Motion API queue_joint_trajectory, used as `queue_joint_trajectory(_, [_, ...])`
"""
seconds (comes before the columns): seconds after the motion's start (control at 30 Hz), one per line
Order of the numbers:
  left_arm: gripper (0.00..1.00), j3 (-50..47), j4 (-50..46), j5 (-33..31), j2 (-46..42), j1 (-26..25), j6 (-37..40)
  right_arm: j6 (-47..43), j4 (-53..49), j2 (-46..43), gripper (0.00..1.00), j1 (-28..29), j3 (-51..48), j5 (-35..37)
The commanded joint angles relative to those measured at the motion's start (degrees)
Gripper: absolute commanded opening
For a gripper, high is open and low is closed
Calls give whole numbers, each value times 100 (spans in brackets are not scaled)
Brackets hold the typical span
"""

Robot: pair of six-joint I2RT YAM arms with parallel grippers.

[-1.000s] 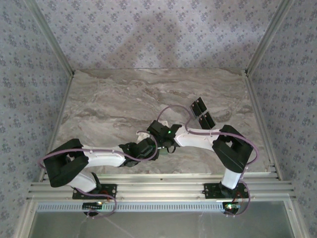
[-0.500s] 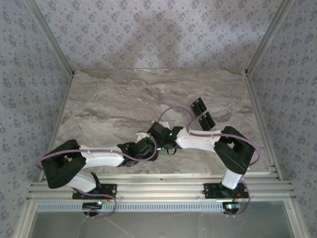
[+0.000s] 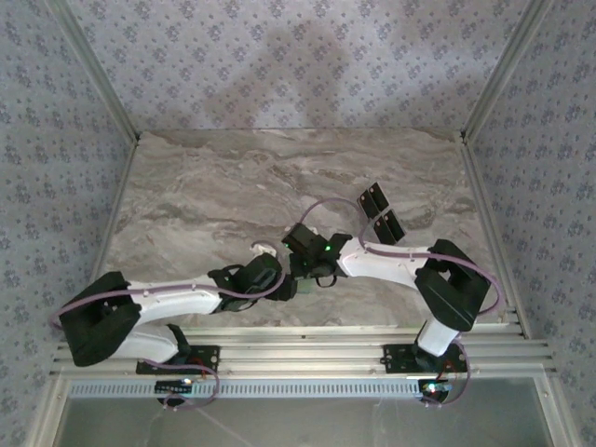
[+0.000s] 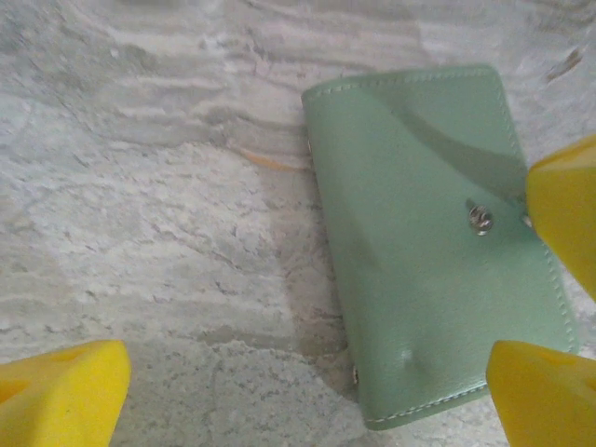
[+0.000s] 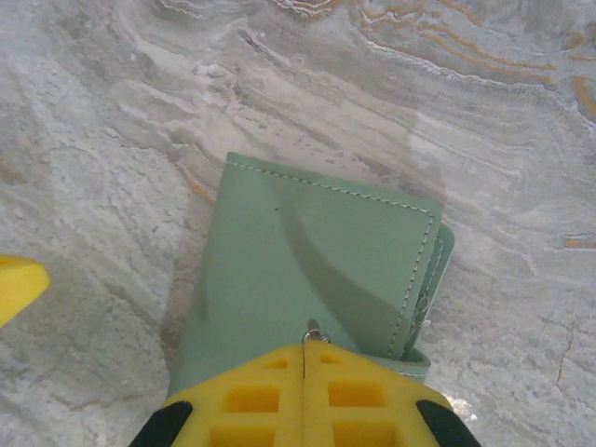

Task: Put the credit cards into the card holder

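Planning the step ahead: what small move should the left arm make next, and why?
Probably lower the left gripper and close its open jaws on the card holder to steady it: the holder lies flat, the right gripper sits shut at its snap edge, and the credit cards lie apart.

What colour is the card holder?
The card holder is pale sage green, clearest in the left wrist view.
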Motion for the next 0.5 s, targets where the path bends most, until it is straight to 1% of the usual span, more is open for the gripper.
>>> queue_joint_trajectory(0.0, [99, -151, 226, -210, -470, 194, -243, -32, -191, -236, 0, -43, -17, -128])
queue_joint_trajectory(0.13, [99, -245, 135, -313, -886, 537, -256, -28, -193, -326, 0, -109, -111, -143])
queue_joint_trajectory(0.27, [99, -225, 122, -67, -896, 916, -119, -68, -184, -357, 0, -203, -166, -148])
queue_joint_trajectory(0.37, [99, -287, 228, 129, -832, 967, -55, -101, -155, -339, 0, -305, -187, -182])
queue_joint_trajectory(0.47, [99, -402, 400, 475, -740, 966, 18, -188, -56, -333, 0, -360, -215, -252])
